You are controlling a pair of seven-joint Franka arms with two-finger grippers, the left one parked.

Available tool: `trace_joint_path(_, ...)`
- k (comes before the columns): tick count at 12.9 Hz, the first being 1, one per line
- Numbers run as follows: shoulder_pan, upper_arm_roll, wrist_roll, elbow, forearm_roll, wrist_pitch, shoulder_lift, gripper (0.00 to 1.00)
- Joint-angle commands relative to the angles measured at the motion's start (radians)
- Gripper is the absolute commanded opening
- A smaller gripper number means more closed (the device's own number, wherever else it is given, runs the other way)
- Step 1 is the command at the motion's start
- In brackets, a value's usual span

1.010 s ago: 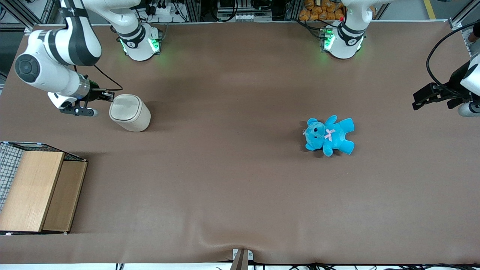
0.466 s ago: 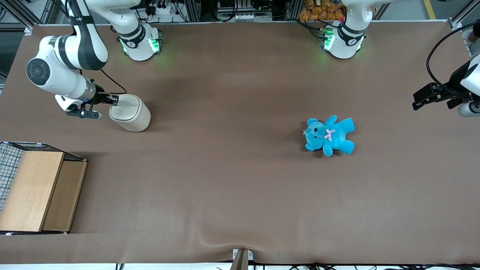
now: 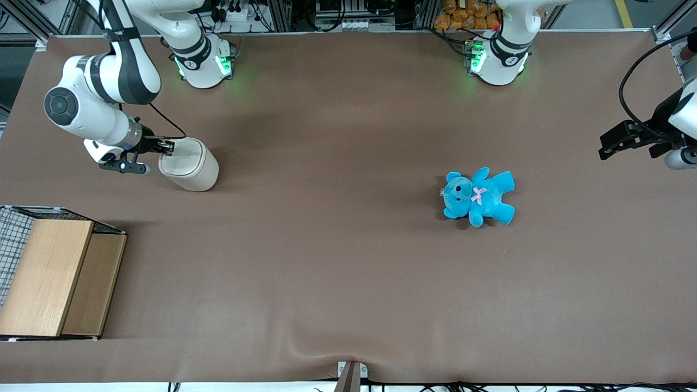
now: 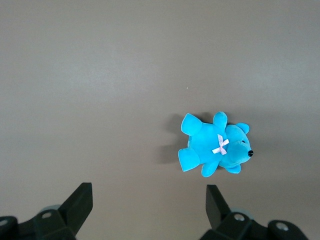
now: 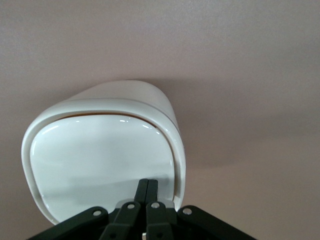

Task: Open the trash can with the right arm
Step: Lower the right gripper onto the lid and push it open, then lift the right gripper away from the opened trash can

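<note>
Trash can upright on the brown desk, toward the working arm's end, lid down flat. Right arm reaches in low from the side; gripper sits over the lid's edge, fingers pinched together, nothing held, tips on or just above the lid surface, contact can't be confirmed. Blue teddy lies well apart toward the parked arm's end. Wooden box nearer the front camera than the can.
</note>
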State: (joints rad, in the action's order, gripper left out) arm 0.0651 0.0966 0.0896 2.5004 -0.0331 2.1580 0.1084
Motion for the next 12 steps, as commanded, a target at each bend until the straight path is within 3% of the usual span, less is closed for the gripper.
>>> trace_joint_path(1,-0.010,-0.006,-0.005,-0.075,-0.025,-0.151,-0.007,0.00)
trace_joint_path(7,0.005,-0.012,0.001,-0.317,-0.054,-0.465,-0.003,0.03)
trace_joint_path(8,0.016,-0.012,0.022,-0.368,-0.054,-0.513,-0.006,0.25)
trace_joint_path(9,0.025,-0.012,0.041,-0.418,-0.054,-0.555,-0.009,0.66)
trace_joint_path(10,0.030,-0.012,0.050,-0.455,-0.054,-0.584,-0.010,1.00)
trace_joint_path(12,0.030,-0.012,0.050,-0.512,-0.053,-0.616,-0.013,1.00)
